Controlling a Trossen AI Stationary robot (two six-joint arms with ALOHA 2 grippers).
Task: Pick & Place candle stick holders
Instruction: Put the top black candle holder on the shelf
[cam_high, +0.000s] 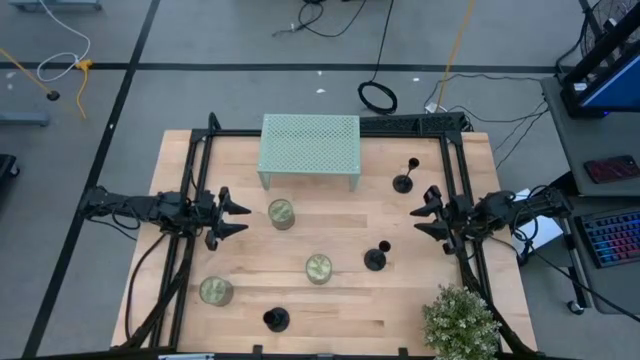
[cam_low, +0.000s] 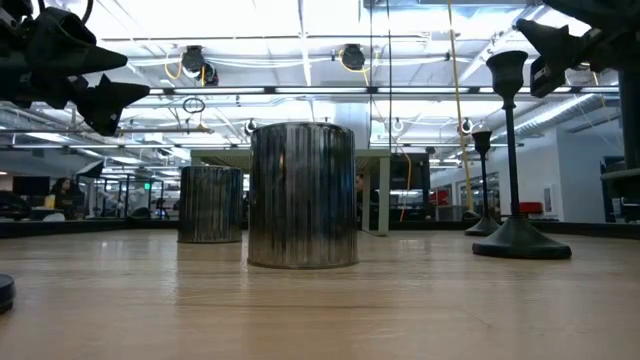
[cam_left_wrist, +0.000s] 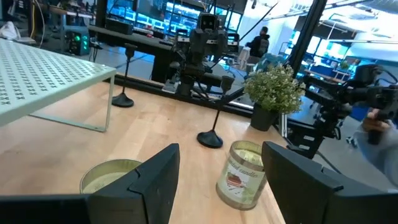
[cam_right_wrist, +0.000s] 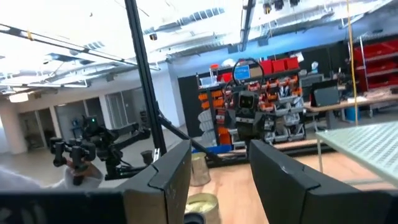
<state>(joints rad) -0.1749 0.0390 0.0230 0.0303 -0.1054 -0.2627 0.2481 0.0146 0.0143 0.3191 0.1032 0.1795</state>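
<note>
Three small black candle stick holders, each a round disc base with a thin upright stem and tiny cup, are seen standing apart on the pale wooden table (cam_high: 330, 300): one (cam_high: 403, 182) near the far right side, one (cam_high: 376, 259) toward the middle right, one (cam_high: 276, 319) by the near edge. A pale green perforated metal shelf (cam_high: 310, 145) is set at the far middle. A small leafy potted plant (cam_high: 461, 322) occupies the near right corner. Three squat glass jar candles (cam_high: 281, 213) are spread between shelf and near-left edge. The left gripper (cam_high: 236, 217) is held above the table's left side, jaws spread wide and empty; the right gripper (cam_high: 419, 221) is held opposite, likewise parted with nothing between. The holders are judged light, rigid and top-tippy; a grip on the stem, low down, is advised.
</note>
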